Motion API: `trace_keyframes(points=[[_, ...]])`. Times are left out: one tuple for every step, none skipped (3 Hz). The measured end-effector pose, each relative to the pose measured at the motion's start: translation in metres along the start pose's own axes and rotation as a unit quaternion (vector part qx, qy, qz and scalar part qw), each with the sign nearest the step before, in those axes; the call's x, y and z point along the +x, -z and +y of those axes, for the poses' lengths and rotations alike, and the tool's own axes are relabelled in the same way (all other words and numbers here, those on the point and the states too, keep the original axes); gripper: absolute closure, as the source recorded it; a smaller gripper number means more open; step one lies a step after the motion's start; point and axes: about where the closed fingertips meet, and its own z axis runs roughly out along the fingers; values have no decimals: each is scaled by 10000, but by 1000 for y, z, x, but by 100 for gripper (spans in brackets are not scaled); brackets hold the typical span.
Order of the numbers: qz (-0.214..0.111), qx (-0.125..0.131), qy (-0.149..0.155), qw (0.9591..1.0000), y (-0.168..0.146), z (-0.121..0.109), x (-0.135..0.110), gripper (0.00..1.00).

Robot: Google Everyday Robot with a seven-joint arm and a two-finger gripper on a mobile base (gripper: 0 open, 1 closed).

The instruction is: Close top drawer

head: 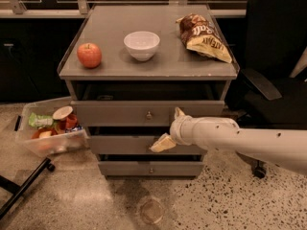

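The top drawer (120, 114) of the grey cabinet is pulled out partway. A dark gap shows behind its flat front panel, which carries a small round knob (148, 114). My gripper (170, 127), on a white arm coming in from the right, is right in front of the drawer's front panel, just right of the knob. Its two cream fingertips are spread apart, one (178, 111) up against the panel and one (163, 143) lower, over the middle drawer (120, 145). It holds nothing.
On the cabinet top (110, 37) are a red apple (89, 55), a white bowl (141, 45) and a chip bag (204, 37). A clear bin of snacks (48, 128) sits on the floor at left. A black chair (273, 71) stands at right. The bottom drawer (148, 168) is below.
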Motion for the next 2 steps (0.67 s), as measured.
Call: trace_keyframes(points=[[-40, 104, -65, 9999, 3, -1, 4, 0], [-92, 220, -127, 9996, 12, 0, 8, 0]])
